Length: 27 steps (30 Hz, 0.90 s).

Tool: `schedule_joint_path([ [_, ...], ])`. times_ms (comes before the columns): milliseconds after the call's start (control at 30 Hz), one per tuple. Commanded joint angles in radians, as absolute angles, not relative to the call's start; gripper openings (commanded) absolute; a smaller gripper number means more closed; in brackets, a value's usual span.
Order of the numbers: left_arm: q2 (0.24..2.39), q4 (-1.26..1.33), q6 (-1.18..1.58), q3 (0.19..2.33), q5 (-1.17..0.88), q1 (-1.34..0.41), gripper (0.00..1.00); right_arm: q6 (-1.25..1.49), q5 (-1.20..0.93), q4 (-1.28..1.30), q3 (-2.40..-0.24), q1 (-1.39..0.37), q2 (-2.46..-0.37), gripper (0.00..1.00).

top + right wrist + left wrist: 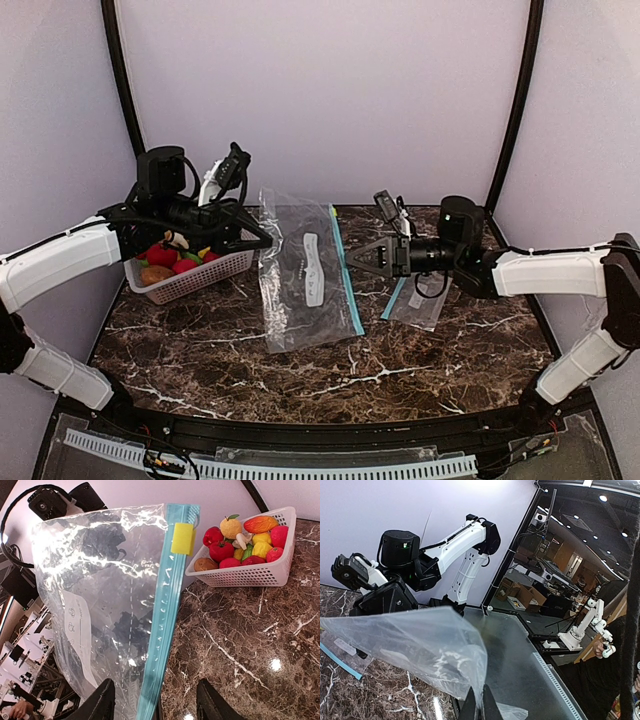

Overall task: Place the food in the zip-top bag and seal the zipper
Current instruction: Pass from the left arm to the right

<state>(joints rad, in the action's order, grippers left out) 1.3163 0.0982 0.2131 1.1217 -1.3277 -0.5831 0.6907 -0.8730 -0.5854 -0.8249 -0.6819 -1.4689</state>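
The clear zip-top bag (303,268) hangs above the middle of the table, its blue zipper strip (346,276) on the right edge. My left gripper (266,240) is shut on the bag's upper left edge and lifts it; the left wrist view shows the fingers (470,705) pinching the plastic (420,640). My right gripper (350,258) is open and empty beside the zipper; in the right wrist view (156,711) the strip (164,622) with its yellow slider (183,538) runs between the jaws. The toy food (170,257) sits in the white basket (195,282); it also shows in the right wrist view (235,545).
A second, smaller zip-top bag (418,302) lies under my right arm. The basket (280,575) stands at the table's far left, behind my left arm. Dark marble table (320,370) with a raised front edge.
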Motion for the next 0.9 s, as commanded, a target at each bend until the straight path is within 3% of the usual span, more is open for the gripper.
schedule_joint_path([
  [0,1.310,0.118,0.206,1.103,-1.351,-0.591,0.01,0.685,-0.895,-0.603,-0.858,-0.700,-1.494,0.53],
  [233,1.318,0.118,0.204,1.100,-1.353,-0.596,0.01,0.688,-0.901,-0.601,-0.878,-0.722,-1.518,0.40],
  [433,1.320,0.112,0.197,1.102,-1.350,-0.598,0.01,0.689,-0.875,-0.604,-0.871,-0.725,-1.509,0.22],
  [567,1.319,0.099,0.194,1.105,-1.346,-0.598,0.01,0.655,-0.846,-0.544,-0.880,-0.724,-1.483,0.02],
  [633,1.317,0.051,0.166,1.116,-1.328,-0.598,0.01,0.626,-0.826,-0.493,-0.882,-0.723,-1.458,0.00],
  [700,1.315,-0.056,0.101,1.143,-1.290,-0.597,0.12,0.577,-0.804,-0.420,-0.891,-0.719,-1.427,0.00],
  [733,1.313,-0.108,0.037,1.171,-1.265,-0.595,0.31,0.545,-0.786,-0.364,-0.900,-0.718,-1.407,0.00],
  [767,1.311,-0.205,-0.006,1.201,-1.206,-0.593,0.41,0.514,-0.763,-0.303,-0.911,-0.716,-1.388,0.00],
  [800,1.305,-0.246,-0.069,1.214,-1.126,-0.585,0.58,0.475,-0.725,-0.235,-0.924,-0.716,-1.366,0.00],
  [867,1.286,-0.311,-0.103,1.233,-1.008,-0.561,0.72,0.414,-0.670,-0.121,-0.946,-0.716,-1.323,0.00],
])
